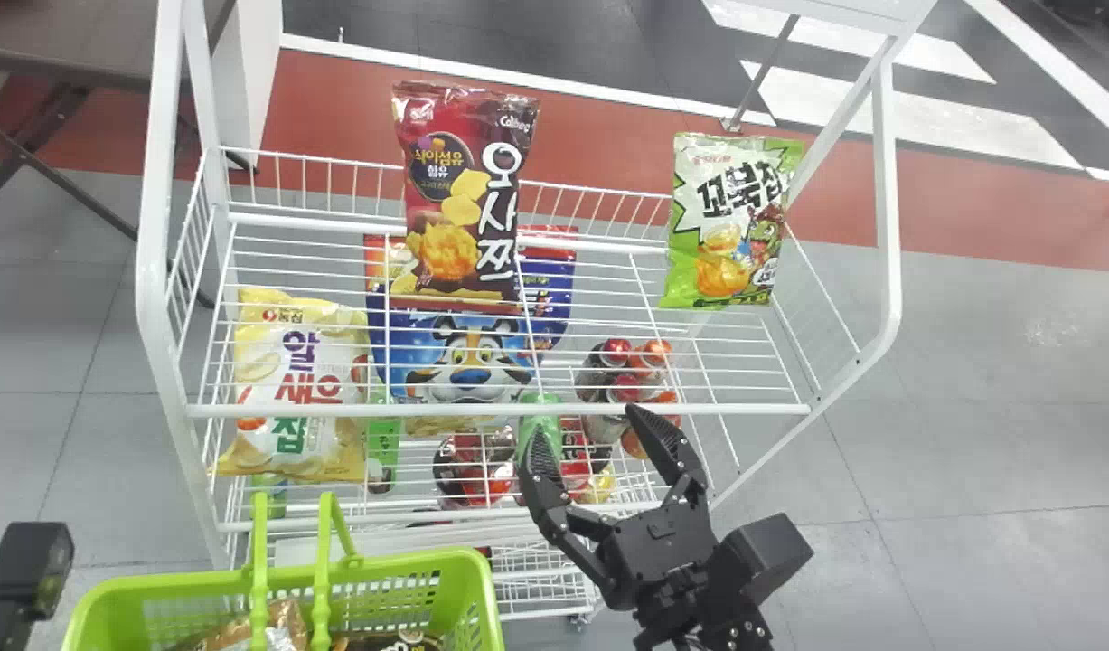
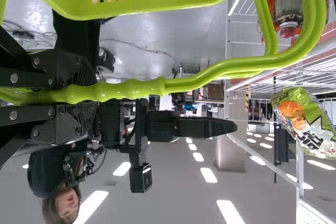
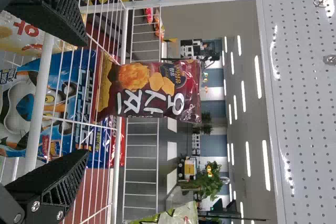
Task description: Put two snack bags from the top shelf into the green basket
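Observation:
My right gripper stands open with nothing between its fingers, at the top shelf's front rail. A dark red snack bag and a green-and-white one stand upright at that shelf's back. The right wrist view has the red bag beyond the open right gripper, apart from it. At the head view's lower left, a black part of my left gripper is beside the green basket, which holds packets. The left gripper is shut on the basket's handle.
Under the top shelf's wires are a yellow bag, a blue tiger bag, and several cans and bottles. White side posts frame the rack. A perforated white panel appears in the right wrist view.

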